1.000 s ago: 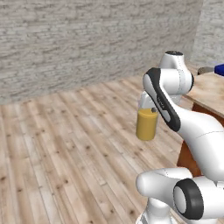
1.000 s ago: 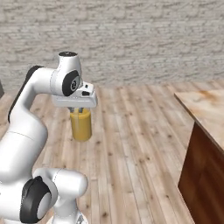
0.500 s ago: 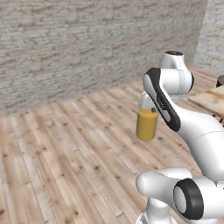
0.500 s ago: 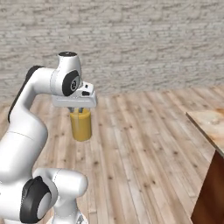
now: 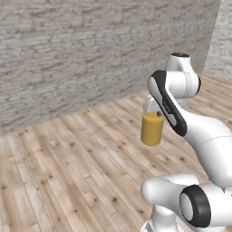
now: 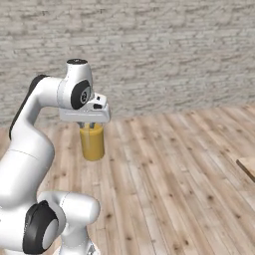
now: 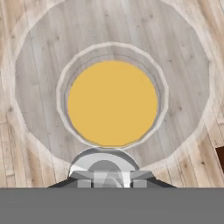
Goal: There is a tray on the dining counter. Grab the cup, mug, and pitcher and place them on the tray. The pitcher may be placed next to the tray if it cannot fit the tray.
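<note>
While the white arm holds its hand raised above a wooden plank floor (image 6: pixel 164 164), the gripper (image 6: pixel 89 125) pinches the rim of the pitcher (image 6: pixel 92 142), a clear glass cylinder of orange liquid hanging upright in the air beneath the hand. A grey brick wall (image 5: pixel 68 59) stands far behind. A corner of the dining counter (image 6: pixel 247 167) shows at the right edge.

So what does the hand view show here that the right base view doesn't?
Hand view: straight down into the pitcher, its round rim and the orange liquid's surface, with plank floor beneath. Right base view: the pitcher from the side, hanging upright under the gripper well above the floor, plus the brick wall and a corner of the counter at the right edge. Both: the pitcher held, and the wooden floor.
</note>
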Robot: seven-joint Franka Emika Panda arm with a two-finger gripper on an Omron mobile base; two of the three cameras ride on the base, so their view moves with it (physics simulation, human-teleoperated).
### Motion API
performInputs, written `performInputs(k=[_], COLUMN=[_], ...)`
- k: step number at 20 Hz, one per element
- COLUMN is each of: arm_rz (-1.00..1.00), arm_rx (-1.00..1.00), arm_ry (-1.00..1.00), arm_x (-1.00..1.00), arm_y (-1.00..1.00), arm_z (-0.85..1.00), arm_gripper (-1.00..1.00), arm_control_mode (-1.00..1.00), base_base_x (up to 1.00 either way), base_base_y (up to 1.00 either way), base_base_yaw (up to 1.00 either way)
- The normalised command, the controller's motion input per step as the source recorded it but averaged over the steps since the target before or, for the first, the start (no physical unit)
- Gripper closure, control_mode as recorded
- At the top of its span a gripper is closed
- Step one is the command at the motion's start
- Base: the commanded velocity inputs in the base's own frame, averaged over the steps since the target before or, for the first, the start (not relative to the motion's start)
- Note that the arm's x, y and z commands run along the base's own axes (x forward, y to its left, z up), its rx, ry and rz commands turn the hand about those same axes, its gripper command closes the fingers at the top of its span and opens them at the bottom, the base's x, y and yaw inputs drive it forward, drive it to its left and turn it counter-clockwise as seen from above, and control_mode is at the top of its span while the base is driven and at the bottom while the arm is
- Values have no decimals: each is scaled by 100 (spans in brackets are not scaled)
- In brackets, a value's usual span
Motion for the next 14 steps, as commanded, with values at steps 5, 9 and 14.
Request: performInputs(k=[5, 9, 14], arm_rz=[0, 0, 0], arm_rx=[0, 0, 0], arm_ry=[0, 0, 0], arm_x=[0, 0, 0], arm_y=[0, 0, 0], arm_z=[0, 0, 0], arm_gripper=[100, 100, 100], arm_control_mode=[100, 100, 100], base_base_x=[100, 90, 79], base_base_y=[27, 8, 0], base_base_yaw=[-14, -24, -39])
